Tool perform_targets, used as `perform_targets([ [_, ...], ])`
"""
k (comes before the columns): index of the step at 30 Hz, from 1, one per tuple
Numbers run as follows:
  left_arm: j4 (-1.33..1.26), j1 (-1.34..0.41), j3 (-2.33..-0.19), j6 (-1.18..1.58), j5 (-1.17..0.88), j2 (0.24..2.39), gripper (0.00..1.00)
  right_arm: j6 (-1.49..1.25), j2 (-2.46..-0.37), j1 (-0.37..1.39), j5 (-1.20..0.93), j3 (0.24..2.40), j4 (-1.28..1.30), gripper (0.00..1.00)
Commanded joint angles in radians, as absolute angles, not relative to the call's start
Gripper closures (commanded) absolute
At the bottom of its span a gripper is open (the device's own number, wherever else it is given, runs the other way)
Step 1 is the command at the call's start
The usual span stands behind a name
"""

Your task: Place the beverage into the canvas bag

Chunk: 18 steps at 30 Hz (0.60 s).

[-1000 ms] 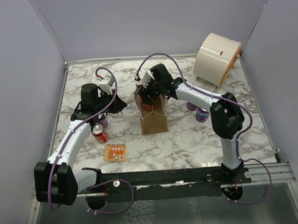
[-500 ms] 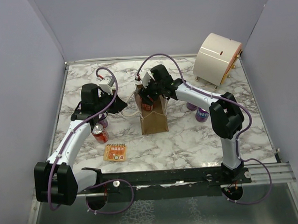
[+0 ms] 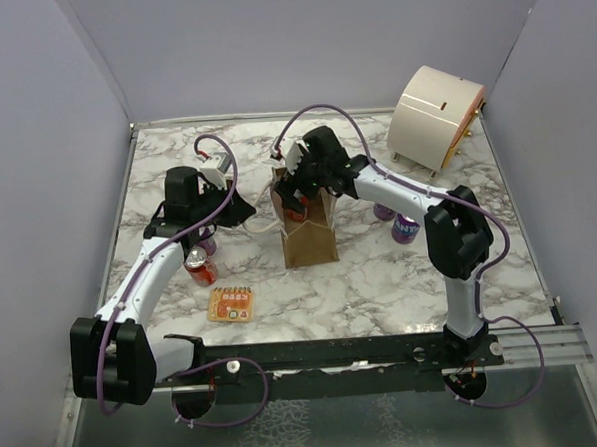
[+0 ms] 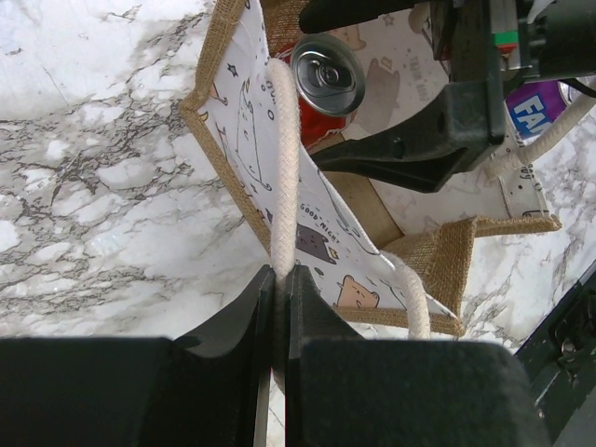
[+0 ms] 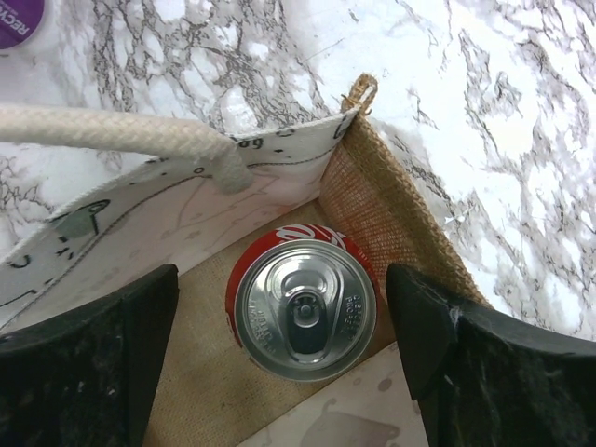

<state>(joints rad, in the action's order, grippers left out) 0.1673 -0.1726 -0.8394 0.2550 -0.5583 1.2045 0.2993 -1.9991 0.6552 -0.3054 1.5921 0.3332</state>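
Change: right fingers [image 5: 93,363] have spread away from the can since one second ago; both arms have hardly shifted.
Right fingers: wide apart, at 9 and 3 o'clock of the can, not touching it.
Right gripper [image 5: 279,321]: it hangs in the mouth of the bag.
Beverage: red can [image 5: 304,310] stands upright on the floor inside the canvas bag [image 3: 309,241], close to the corner at 1 o'clock.
Left fingers [image 4: 233,326]: pressed together, pinching the cream handle [image 4: 282,168].
Left gripper [image 4: 277,298]: at 9 o'clock of the bag.
Around the bag: purple can [image 3: 406,228] at 3 o'clock, second red can [image 3: 198,269] at 8 o'clock, cream drum [image 3: 435,114] at 1 o'clock, well apart.
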Motion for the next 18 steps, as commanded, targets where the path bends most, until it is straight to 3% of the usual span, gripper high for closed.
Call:
perform_targets([
  [1, 0.181, -0.181, -0.873, 0.240, -0.575, 1.207, 1.00, 0.319, -1.929, 0.649, -0.345, 1.618, 0.327, 0.06],
  [18, 0.194, -0.182, -0.919, 0.233, -0.574, 1.237, 1.00, 0.356, -1.713, 0.649, -0.400, 1.663, 0.416, 0.06],
])
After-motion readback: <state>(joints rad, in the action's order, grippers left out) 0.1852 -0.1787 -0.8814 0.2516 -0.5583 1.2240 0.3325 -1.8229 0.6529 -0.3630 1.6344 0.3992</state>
